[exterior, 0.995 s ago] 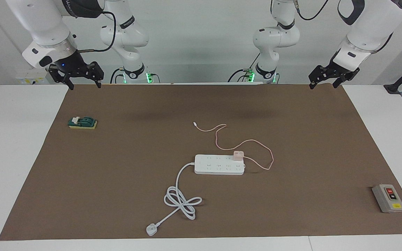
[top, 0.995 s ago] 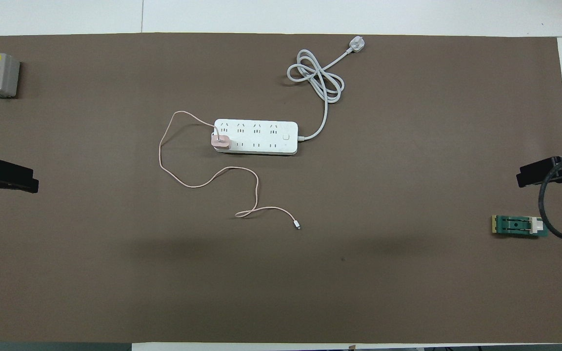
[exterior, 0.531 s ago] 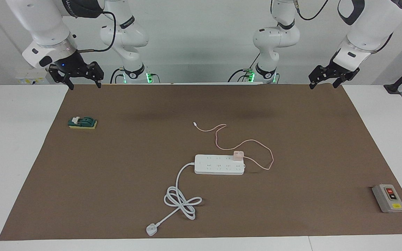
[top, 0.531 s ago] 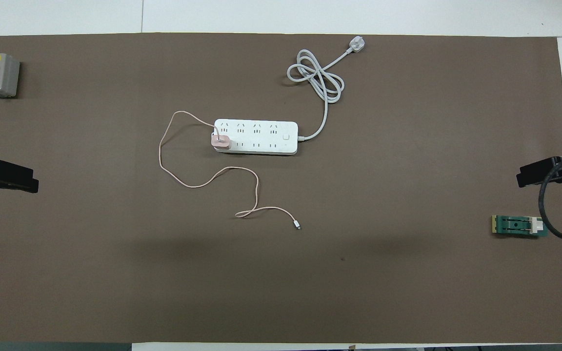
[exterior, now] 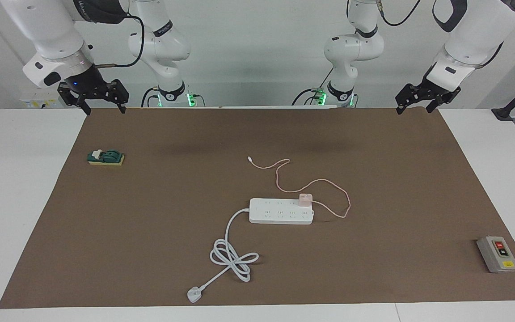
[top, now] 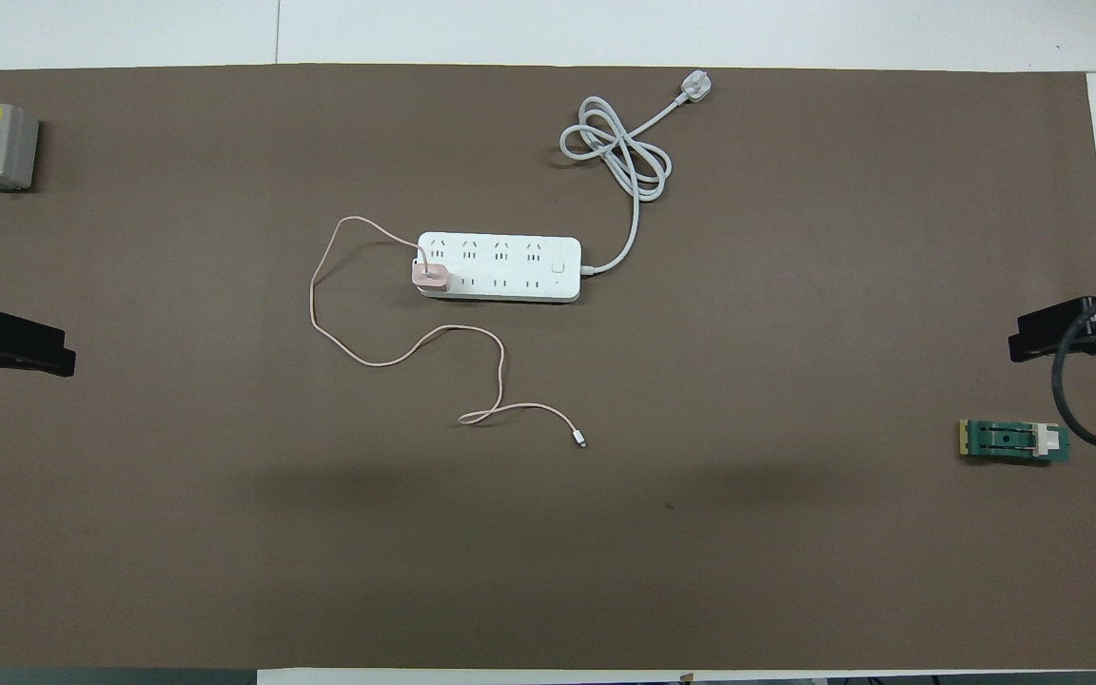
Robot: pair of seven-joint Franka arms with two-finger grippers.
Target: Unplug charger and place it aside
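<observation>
I see both grippers raised over the edge of the brown mat (exterior: 150, 250) at their own end of the table. Left gripper (exterior: 413, 105) hangs over the middle of the mat's side edge at the left arm's end, jaws spread wide, nothing between them. Right gripper (exterior: 102, 107) hangs over the middle of the mat's side edge at the right arm's end; its two fingertips stand clearly apart, also holding nothing. Just nearer the robots than the right gripper, a small green block (exterior: 105, 157) lies on the mat, not touched. Near mid-table, the loose connector end of the charger cable (top: 405, 357) lies on the mat; the thin pink line wanders away from the robots in loops and swings round toward the left arm's end. Next comes the charger (exterior: 305, 199) itself, a pale pink cube seated in the power strip (exterior: 280, 211), in the end socket on the side toward the left arm and in the row nearer the robots. It is well apart from both sets of jaws. Farther again, the strip's thick white cord (exterior: 233, 259) runs to a knot-like coil and ends in a white plug (exterior: 193, 294) near the mat's edge. A grey switch box (exterior: 497, 254) sits at the left arm's end, at about that same depth.
</observation>
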